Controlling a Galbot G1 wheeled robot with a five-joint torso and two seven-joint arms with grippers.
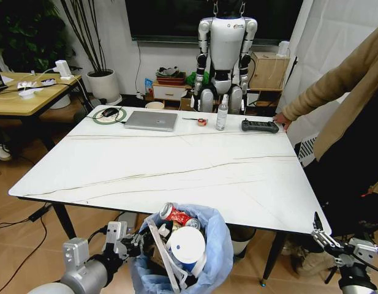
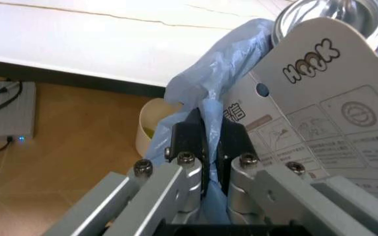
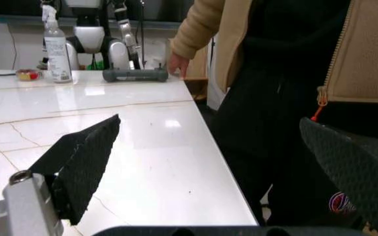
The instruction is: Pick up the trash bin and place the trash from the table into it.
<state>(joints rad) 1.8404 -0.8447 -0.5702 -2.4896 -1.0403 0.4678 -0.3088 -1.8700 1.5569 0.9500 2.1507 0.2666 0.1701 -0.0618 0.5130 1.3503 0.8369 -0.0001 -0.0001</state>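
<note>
The left claw (image 2: 205,162) is pinching the crinkly light-blue plastic bag lining the small round trash bin (image 1: 182,257), its two dark fingers closed tight on a fold of the film at the rim, and it is holding the bin just below the near edge of the large glossy white bench (image 1: 176,165) with its thin crack-like veins. The bin is already looking full: a crushed red-and-silver can (image 1: 174,215), a white round lid (image 1: 186,245) and a stiff sheet of printed cardboard (image 2: 320,113) are poking up above the bag. The near part of the bench is showing no litter, so I judge the collecting to be at or near its end. What follows calls for keeping the bin level, since thin slippery film is a poor handle and the load is riding high.

The right claw (image 3: 222,162) is hanging wide open and empty beside the bench's right near corner, its textured black pads (image 3: 84,162) well apart. At the far edge a grey laptop (image 1: 151,120), a clear spray bottle (image 1: 222,113) and a dark handheld controller (image 1: 260,126) are sitting.
</note>
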